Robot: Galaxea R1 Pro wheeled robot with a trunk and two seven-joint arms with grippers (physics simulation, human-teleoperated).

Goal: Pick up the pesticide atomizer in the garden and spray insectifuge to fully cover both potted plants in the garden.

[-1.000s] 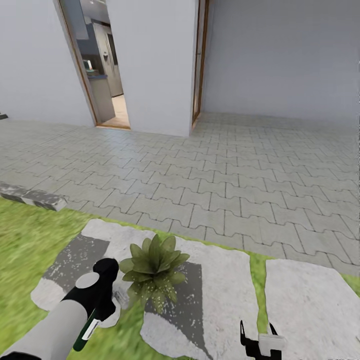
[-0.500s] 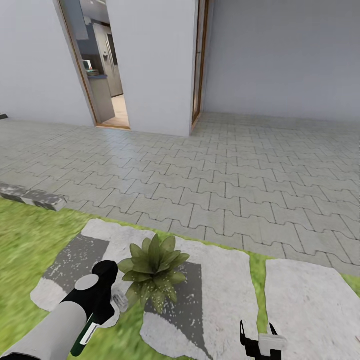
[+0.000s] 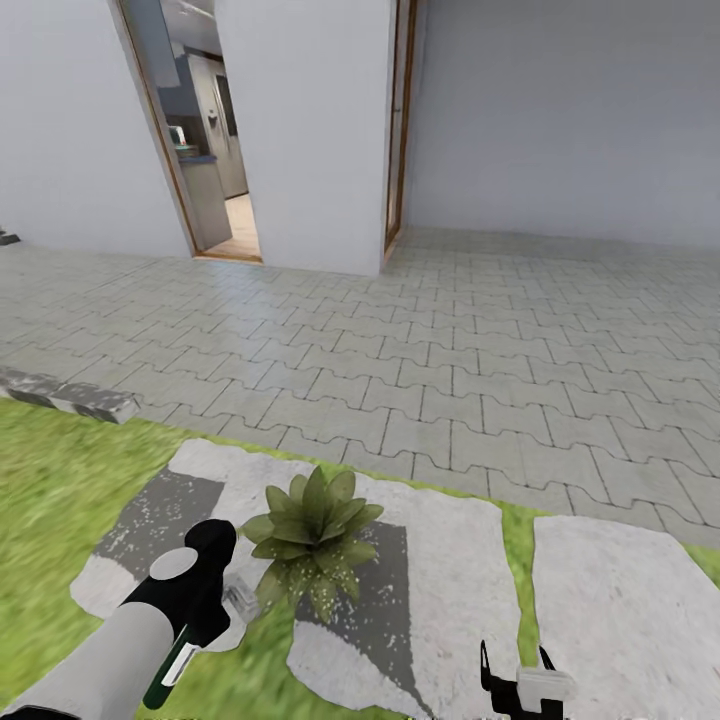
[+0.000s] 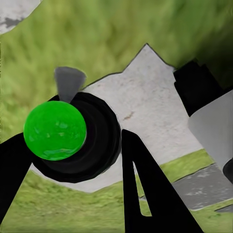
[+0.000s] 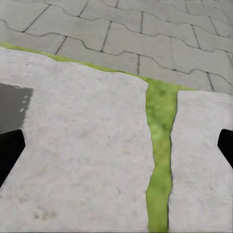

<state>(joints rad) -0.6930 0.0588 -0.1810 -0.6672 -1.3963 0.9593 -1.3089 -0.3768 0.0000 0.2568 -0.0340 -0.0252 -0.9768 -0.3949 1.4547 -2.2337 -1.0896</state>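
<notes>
One potted plant (image 3: 311,533), a low rosette of pointed mottled green leaves, stands on a grey and white stepping stone (image 3: 440,590) in the garden lawn. My left gripper (image 3: 205,607) is just left of it, shut on the pesticide atomizer (image 3: 172,662). The atomizer's dark green and white body hangs below the hand, and its grey nozzle (image 3: 241,600) is clear of the leaves. In the left wrist view the black fingers (image 4: 145,189) clamp the atomizer (image 4: 55,130) with its bright green round end. My right gripper (image 3: 520,684) hangs open over the stone, as the right wrist view (image 5: 116,145) confirms.
A second stepping stone (image 3: 620,610) lies to the right, split off by a grass strip (image 5: 160,145). Beyond the lawn is grey interlocking paving (image 3: 450,340), a stone kerb (image 3: 70,395) at left, white house walls and an open doorway (image 3: 205,140) into a kitchen.
The whole picture has shifted slightly, so the camera moved a little. The left gripper with the atomizer stays beside the plant. The right gripper has not moved.
</notes>
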